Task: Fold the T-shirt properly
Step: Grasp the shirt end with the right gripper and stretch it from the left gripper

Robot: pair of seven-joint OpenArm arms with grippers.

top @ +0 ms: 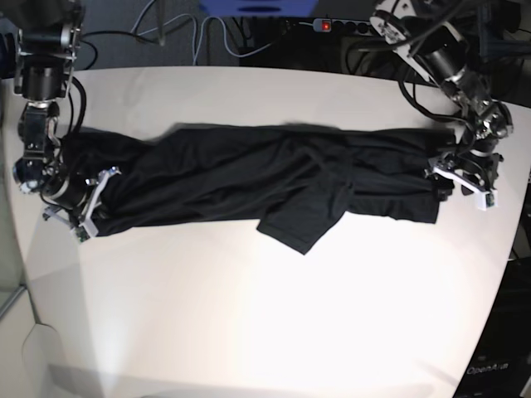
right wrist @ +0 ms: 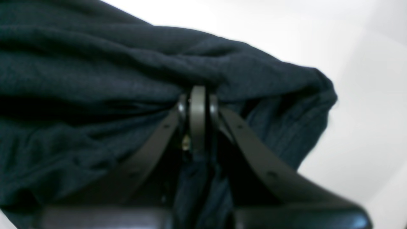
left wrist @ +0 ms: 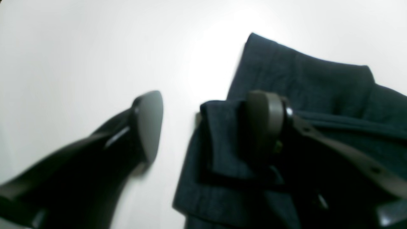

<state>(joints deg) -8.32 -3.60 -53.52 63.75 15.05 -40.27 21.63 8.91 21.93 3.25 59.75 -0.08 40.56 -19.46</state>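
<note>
The black T-shirt [top: 249, 178] lies stretched in a long wrinkled band across the white table, with a loose flap [top: 303, 220] pointing toward the front. My right gripper [top: 87, 203] is at the band's left end in the base view. In the right wrist view it [right wrist: 197, 95] is shut on a bunched fold of the shirt [right wrist: 95, 63]. My left gripper [top: 459, 176] is at the band's other end. In the left wrist view it [left wrist: 206, 111] is open, one finger [left wrist: 146, 124] over bare table and the other [left wrist: 264, 121] against the shirt's folded edge [left wrist: 305, 79].
The white table [top: 265, 315] stretches wide in front of the shirt, with its curved edge [top: 498, 274] at the right. Cables and a power strip [top: 332, 25] lie behind the far edge.
</note>
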